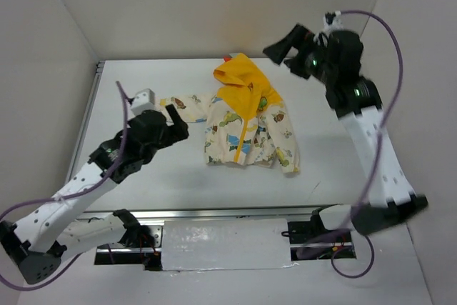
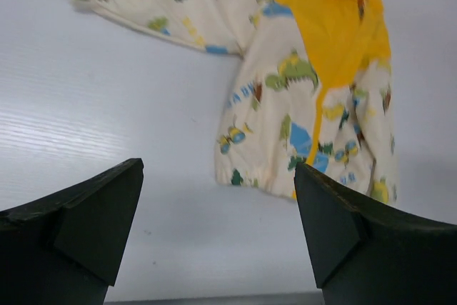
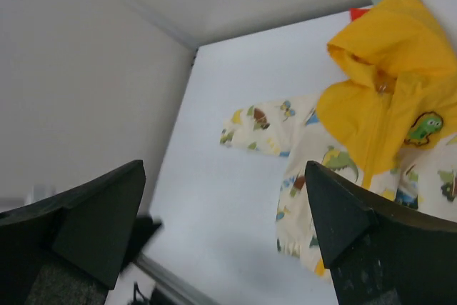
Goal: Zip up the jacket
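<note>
Left gripper (image 1: 177,119) gaping wide, empty, hovering at jacket's (image 1: 275,137) nine o'clock; right gripper (image 1: 280,49) likewise, at one o'clock. Zipper (image 1: 243,133) looking closed, hence both standing clear.

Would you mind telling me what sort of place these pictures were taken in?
Probably a robot test bench: a white table boxed in by plain white panels, left arm and right arm mounted at its near edge, a child's hooded jacket laid out.

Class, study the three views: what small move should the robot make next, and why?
Probably just draw the left hand and right hand back: both are open, empty and clear of the jacket, which lies flat with its yellow zipper seemingly closed from hem to neck.
</note>
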